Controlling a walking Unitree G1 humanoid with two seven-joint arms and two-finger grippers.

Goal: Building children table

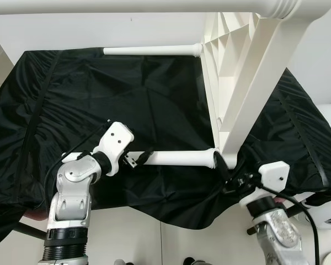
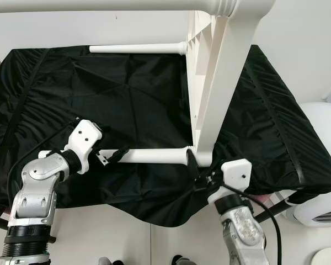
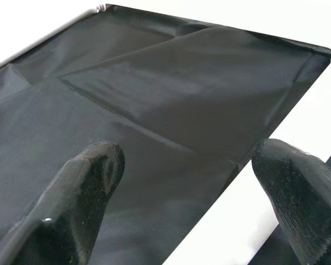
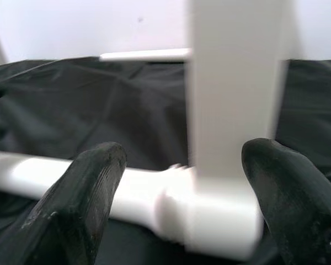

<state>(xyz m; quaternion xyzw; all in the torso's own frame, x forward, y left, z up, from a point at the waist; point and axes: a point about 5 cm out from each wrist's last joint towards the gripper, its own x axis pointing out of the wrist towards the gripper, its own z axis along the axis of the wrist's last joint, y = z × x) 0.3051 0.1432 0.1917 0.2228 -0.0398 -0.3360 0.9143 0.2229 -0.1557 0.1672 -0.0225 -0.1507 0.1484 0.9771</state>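
Nearest me, the left tool [image 1: 142, 159] sits over the near leg [image 1: 179, 158], fingers apart, not gripping it. The right tool [image 4: 179, 182] stands spread, holding nothing, at the joint where that leg enters the white tabletop [image 1: 248, 83], which stands on edge on the black cloth [image 1: 127, 99]. Beyond that joint, a far leg [image 1: 151, 50] is already fitted. I judge assembly well along. The tabletop's upper part runs off frame.
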